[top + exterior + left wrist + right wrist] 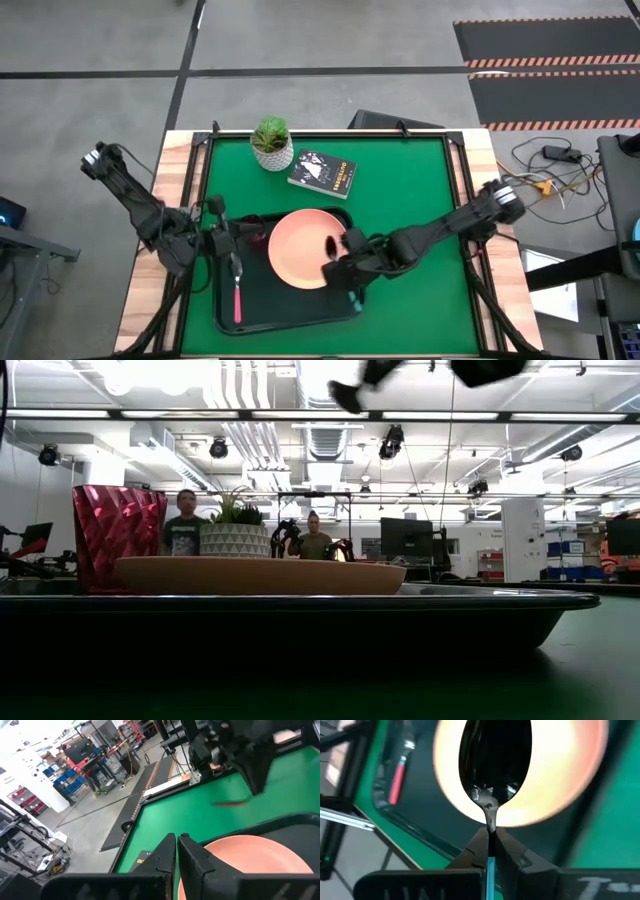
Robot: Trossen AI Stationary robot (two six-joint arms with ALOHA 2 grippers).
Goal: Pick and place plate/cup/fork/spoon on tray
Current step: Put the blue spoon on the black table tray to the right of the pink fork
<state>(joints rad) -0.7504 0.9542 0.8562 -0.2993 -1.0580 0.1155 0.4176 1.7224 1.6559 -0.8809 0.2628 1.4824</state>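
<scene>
The right gripper (490, 845) is clamped tight on the spoon (494, 765), pinching it at the neck where the metal meets the light blue handle, so that the dark metal bowl sticks out ahead of the fingers over the plate (570, 765). From above, this gripper (335, 268) sits over the right part of the tray (290, 315), at the plate's (295, 250) right edge. The plate lies inside the tray, toward its far right side. The fork (237, 295) rests on the tray floor near the left rim, pink handle pointing toward the near edge; it also shows in the right wrist view (397, 775). The cup (118, 538) stands in the tray at the plate's left, dark red and faceted in the level view. The left gripper (177, 851) has its fingers pressed together with nothing between them, and it hovers over the tray's left part near the cup (252, 232). On the green bench (400, 200) beyond the tray stand a potted plant (271, 143) and a small black book (323, 173). Two people (183, 520) are visible in the room behind.
</scene>
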